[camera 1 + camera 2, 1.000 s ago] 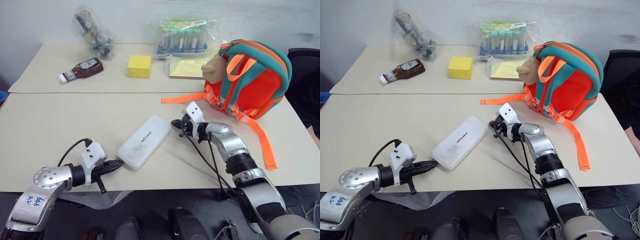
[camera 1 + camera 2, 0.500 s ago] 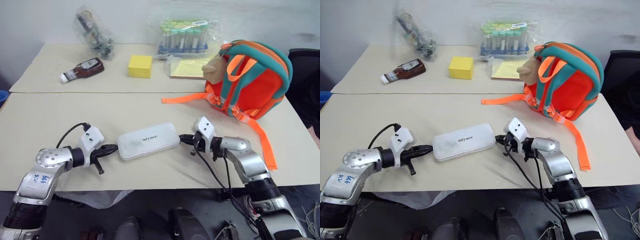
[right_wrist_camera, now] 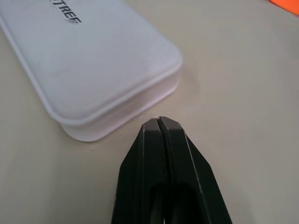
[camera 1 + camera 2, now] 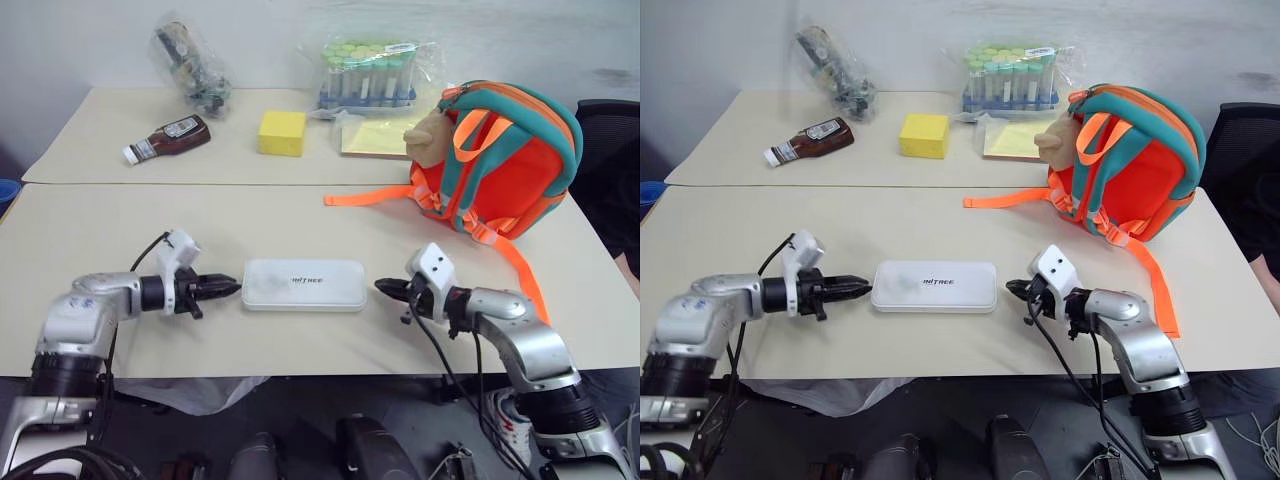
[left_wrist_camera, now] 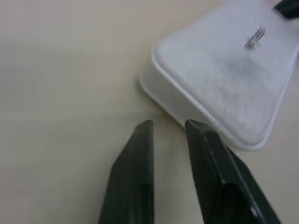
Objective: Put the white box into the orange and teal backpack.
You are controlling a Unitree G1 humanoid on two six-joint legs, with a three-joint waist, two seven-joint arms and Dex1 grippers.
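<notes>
The white box (image 4: 304, 285) is plain white with tiny dark lettering on top. Backpack (image 4: 510, 160) is bright orange with teal trim and orange straps, plus a beige plush bit on the front. Counter (image 4: 120, 230) is pale cream. Further back there's a yellow sponge block (image 4: 279, 132), a brown sauce bottle (image 4: 166, 138) with a white cap, and tubes with green caps (image 4: 366, 72). Both end effectors, left (image 4: 228, 290) and right (image 4: 385, 289), have black fingers.

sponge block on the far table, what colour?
Yellow. The sponge block shows best in the left eye view.
</notes>
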